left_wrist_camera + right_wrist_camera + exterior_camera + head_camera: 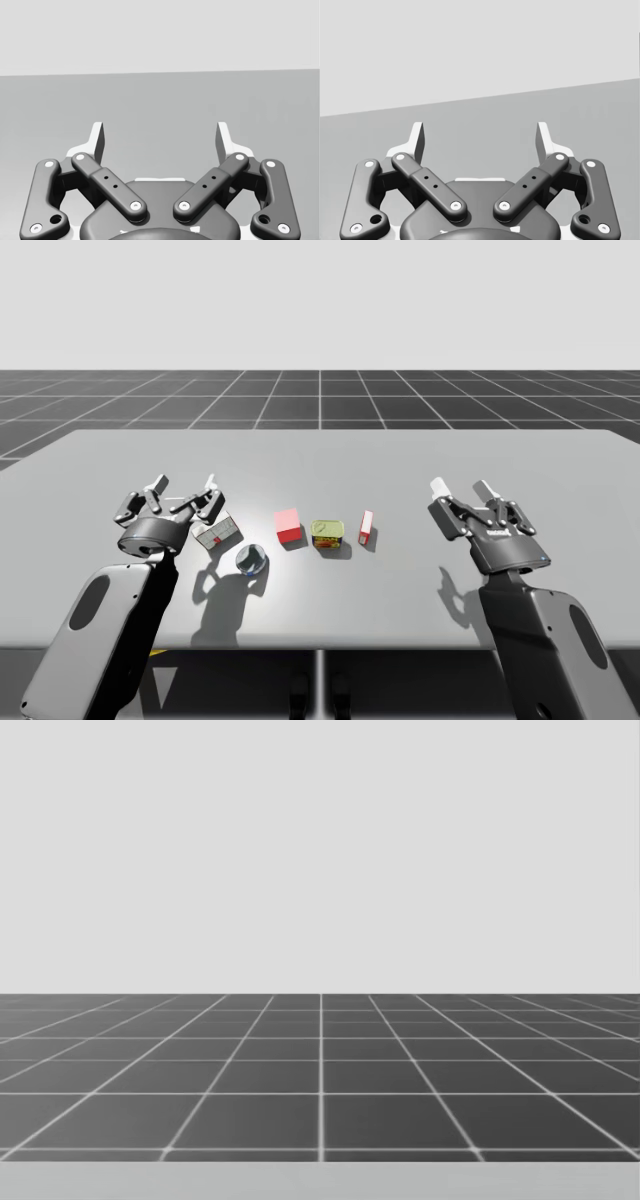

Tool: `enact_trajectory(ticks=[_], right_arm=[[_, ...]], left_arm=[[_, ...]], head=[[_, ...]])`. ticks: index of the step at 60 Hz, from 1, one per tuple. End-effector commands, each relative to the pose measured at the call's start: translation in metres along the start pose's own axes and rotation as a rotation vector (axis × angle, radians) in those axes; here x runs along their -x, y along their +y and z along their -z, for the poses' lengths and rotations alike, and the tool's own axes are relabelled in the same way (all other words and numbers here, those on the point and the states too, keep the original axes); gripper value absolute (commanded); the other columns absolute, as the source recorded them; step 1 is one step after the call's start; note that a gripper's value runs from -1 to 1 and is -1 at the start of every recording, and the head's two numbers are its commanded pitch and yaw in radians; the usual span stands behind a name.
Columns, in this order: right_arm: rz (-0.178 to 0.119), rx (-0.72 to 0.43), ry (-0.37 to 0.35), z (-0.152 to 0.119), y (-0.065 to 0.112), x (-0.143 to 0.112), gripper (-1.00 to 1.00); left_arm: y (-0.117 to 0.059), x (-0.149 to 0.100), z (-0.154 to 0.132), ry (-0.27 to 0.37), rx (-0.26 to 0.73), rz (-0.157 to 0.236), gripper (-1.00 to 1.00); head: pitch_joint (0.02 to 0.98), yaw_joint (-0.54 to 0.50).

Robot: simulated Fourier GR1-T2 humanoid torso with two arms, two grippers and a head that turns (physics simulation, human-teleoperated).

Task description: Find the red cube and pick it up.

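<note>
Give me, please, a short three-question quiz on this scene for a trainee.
1. True or false: the red cube lies between the fingers of the left end effector.
2. Which stands beside the cube, on its right in the high view? A: green can; B: blue ball; C: mug.
3. Fill in: the right end effector is ___ (open or shut).
Key: 1 false; 2 A; 3 open.

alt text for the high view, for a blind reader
A red cube sits untouched on a grey table, a green can and slim red box to its right. My left hand and right hand are open, one each side.
</note>
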Motion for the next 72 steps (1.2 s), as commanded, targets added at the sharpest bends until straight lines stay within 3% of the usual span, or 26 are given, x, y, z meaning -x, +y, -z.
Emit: enact_trajectory(ticks=[1,10,18,43,72], right_arm=[[0.018,0.012,-0.009,-0.0022,0.0005,0.0002,-1.0],[0.006,0.007,-0.005,-0.0004,-0.0005,-0.0007,-1.0],[-0.003,0.02,-0.001,0.0004,-0.0013,-0.0009,-1.0],[-0.038,0.029,0.003,0.0012,-0.0014,0.0002,-1.0],[-0.036,0.017,0.023,0.002,-0.0007,0.0029,-1.0]], left_arm=[[0.0001,0.0,-0.0003,0.001,0.0,0.001,-1.0],[0.0,0.0002,-0.0001,-0.001,0.0,0.001,-1.0],[-0.0002,0.0005,-0.0003,0.0,0.0,0.002,-1.0],[-0.0006,0.0018,0.0011,0.001,0.004,0.009,-1.0],[-0.0024,0.0032,0.0009,0.005,0.013,0.013,-1.0]], head=[[0.073,0.0],[0.1,0.0],[0.187,0.0],[0.535,0.02],[0.733,0.12]])
